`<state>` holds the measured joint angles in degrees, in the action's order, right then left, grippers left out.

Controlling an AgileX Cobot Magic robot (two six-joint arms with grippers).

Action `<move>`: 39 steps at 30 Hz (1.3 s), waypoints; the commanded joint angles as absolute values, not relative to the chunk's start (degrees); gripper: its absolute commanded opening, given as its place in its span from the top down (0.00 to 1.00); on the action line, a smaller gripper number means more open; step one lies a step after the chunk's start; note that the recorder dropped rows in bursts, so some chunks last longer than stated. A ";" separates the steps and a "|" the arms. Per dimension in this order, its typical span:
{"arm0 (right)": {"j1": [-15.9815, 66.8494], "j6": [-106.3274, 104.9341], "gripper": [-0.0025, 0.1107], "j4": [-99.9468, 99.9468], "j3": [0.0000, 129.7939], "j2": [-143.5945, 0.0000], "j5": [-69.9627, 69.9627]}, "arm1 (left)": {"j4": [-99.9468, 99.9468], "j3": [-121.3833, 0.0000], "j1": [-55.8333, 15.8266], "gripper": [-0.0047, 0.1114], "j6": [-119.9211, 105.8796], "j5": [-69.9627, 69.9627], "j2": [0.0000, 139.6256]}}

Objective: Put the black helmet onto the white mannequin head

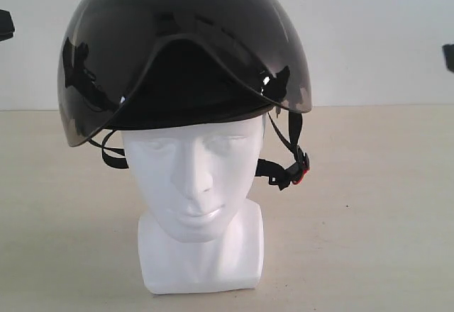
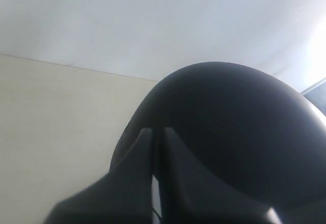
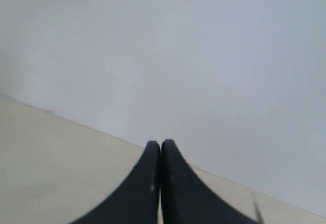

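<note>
2 pairs of fingers are pressing together with nothing between them: the left gripper (image 2: 158, 130) is holding its jaws closed tip to tip, and the right gripper (image 3: 161, 143) is doing likewise, so neither is grasping anything. Beyond the left fingertips, the black helmet (image 2: 229, 132) is filling much of the left wrist view. Whether the tips are brushing its shell cannot be told from there, though in the exterior view the dark parts at either edge, likely the arms, are sitting well apart from it. The right gripper is pointing only at the table (image 3: 46, 163) and the wall (image 3: 204, 56).

In the exterior view the helmet is sitting on the white mannequin head (image 1: 195, 177), covering the crown, with its rim lying just above the brow. The smoky visor (image 1: 287, 64) is dipping a little lower on that view's left. The chin strap (image 1: 294, 170) is hanging unfastened beside the cheeks. The head is standing upright on its block base.

Placing is looking finished. Any next move is calling only for drawing both arms clear without nudging the loosely seated helmet.
</note>
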<state>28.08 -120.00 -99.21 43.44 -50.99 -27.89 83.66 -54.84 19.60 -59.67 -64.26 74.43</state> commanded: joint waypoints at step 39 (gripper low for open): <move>27.92 -114.68 0.98 -92.88 48.69 -48.60 -15.47 | 84.20 -54.57 19.28 0.92 -60.08 -68.80 74.02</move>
